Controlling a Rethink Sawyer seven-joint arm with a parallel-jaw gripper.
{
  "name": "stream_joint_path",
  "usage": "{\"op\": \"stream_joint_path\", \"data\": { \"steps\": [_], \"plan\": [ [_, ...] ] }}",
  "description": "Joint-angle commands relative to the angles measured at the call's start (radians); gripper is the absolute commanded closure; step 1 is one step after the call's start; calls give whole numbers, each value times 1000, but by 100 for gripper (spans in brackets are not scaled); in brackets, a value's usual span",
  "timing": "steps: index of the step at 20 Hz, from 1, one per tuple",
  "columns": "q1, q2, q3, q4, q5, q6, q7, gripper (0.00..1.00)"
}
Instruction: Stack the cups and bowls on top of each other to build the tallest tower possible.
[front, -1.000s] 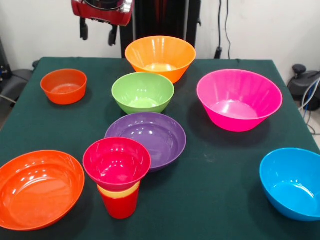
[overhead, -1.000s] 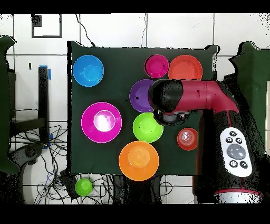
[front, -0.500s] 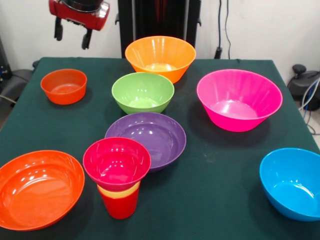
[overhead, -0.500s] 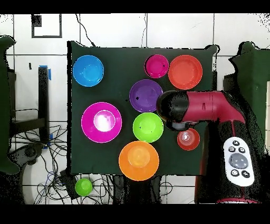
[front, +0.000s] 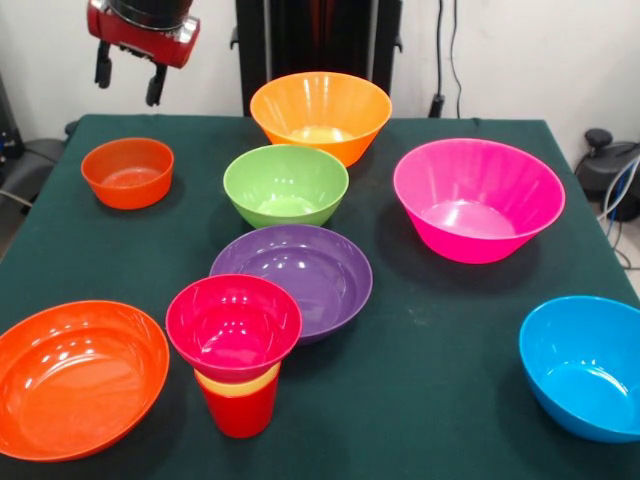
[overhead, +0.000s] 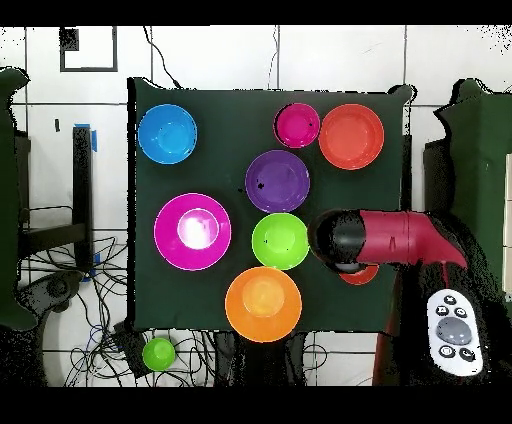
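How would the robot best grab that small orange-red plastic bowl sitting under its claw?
Probably by the rim, coming straight down from above. The small orange-red plastic bowl sits upright and open on the green table, its thin wall standing free, so one finger could go inside and one outside. The open gripper hangs above it, and the side facing away from the green bowl looks clearest.
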Motion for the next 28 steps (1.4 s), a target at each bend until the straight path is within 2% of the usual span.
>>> {"op": "stream_joint_path", "data": {
  "steps": [1,15,22,28],
  "plan": [
    [58,107,-45,140,-28,-168,258,0],
    [127,281,-165,161,-13,-443,358,0],
    [130,367,-200,105,-30,-542,328,0],
    [114,399,-210,55,-24,-579,282,0]
  ]
}}
